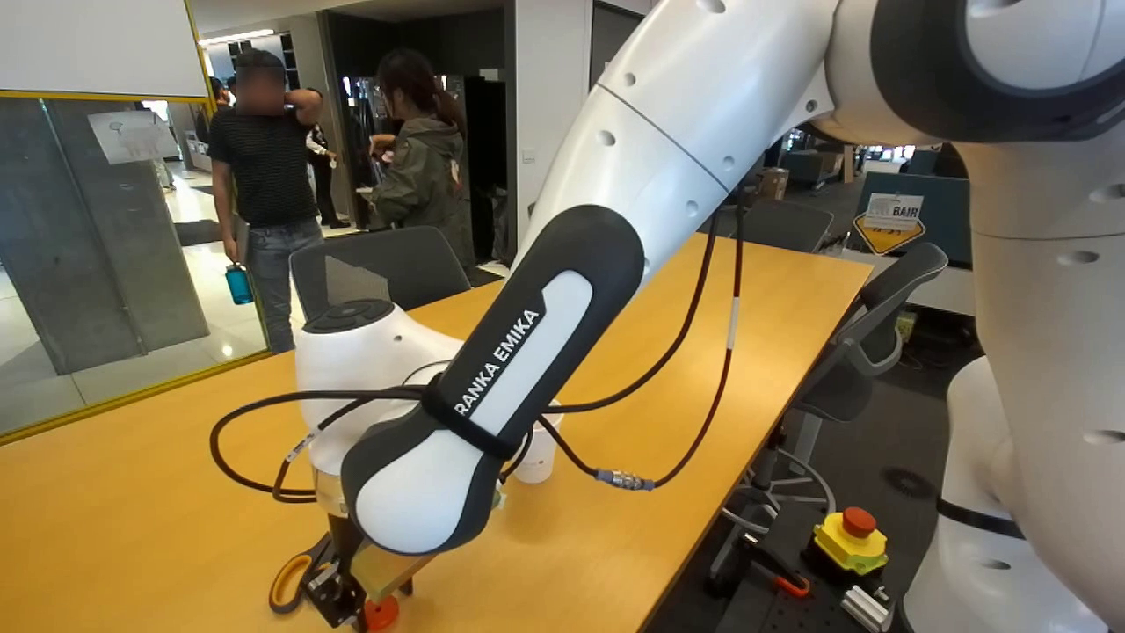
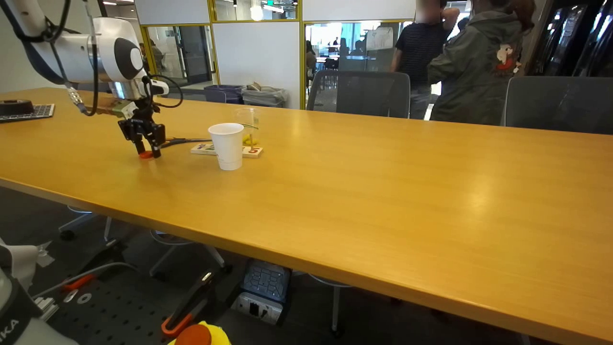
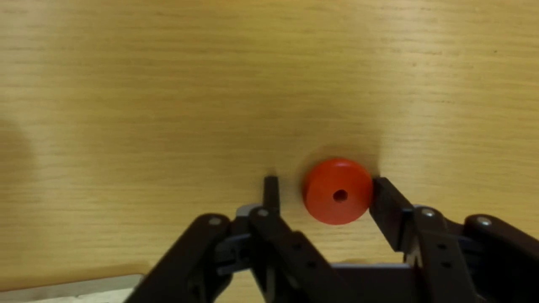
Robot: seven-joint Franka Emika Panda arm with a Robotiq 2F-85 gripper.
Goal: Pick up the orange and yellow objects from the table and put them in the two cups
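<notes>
A red-orange disc [image 3: 338, 191] with a small central hole lies flat on the table between the fingers of my gripper [image 3: 325, 185]. The right finger [image 3: 389, 210] touches its rim in the wrist view, while a gap separates it from the left finger [image 3: 271, 191]. In an exterior view the gripper [image 2: 149, 153] points down at the tabletop around the disc [image 2: 145, 155]. A white cup [image 2: 228, 148] stands upright, with a clear cup [image 2: 247, 120] behind it. Something yellow [image 2: 249, 140] shows at the clear cup's base; whether inside or behind, I cannot tell.
A pale tray [image 2: 203, 149] with a small red piece [image 2: 253, 151] lies behind the white cup. Yellow-handled scissors [image 1: 288, 585] rest beside the gripper. A keyboard [image 2: 43, 111] sits at the far end of the table. Cables [image 1: 264, 396] loop around the arm.
</notes>
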